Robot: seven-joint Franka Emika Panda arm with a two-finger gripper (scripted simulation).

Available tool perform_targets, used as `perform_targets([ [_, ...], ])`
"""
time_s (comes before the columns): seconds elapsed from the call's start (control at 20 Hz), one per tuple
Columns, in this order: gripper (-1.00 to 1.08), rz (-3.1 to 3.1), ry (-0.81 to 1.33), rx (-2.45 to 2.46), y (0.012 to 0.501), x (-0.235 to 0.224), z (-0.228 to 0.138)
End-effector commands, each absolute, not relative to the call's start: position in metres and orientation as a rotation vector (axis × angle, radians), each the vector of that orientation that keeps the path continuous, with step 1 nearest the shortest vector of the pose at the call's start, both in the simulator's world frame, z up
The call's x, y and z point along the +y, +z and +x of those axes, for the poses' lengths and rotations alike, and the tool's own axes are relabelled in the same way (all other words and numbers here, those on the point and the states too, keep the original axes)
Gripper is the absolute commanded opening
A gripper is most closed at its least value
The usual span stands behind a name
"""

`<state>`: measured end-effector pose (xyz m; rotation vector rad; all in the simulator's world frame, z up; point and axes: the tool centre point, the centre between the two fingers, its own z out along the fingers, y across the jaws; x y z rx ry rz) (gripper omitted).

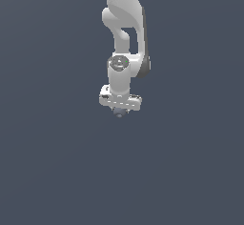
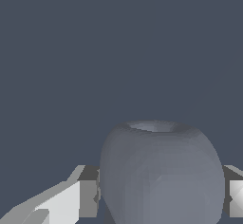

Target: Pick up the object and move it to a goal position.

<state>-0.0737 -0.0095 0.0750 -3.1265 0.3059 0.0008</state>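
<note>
The object is a small dark grey-blue matte ball (image 1: pixel 119 113), close in colour to the background. In the exterior view it peeks out just below my white gripper (image 1: pixel 119 110), which points down at the end of the arm. In the wrist view the ball (image 2: pixel 161 175) fills the space between my two fingers (image 2: pixel 61 204), with a pad against each side of it. My gripper (image 2: pixel 161 201) is shut on the ball. Only the top of the ball is hidden by the hand in the exterior view.
The white arm (image 1: pixel 125 28) rises from the gripper to the top edge of the exterior view. All around is a plain dark grey-blue background (image 1: pixel 47 162) with no other objects or edges in sight.
</note>
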Motion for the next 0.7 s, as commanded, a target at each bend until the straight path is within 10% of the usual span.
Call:
perform_targets([
  [0.0,-1.00,-3.126,-0.001,0.306,0.092,-0.014,-0.074],
  [0.65,-1.00,-3.126,-0.001,0.307,0.219,-0.048,-0.074],
])
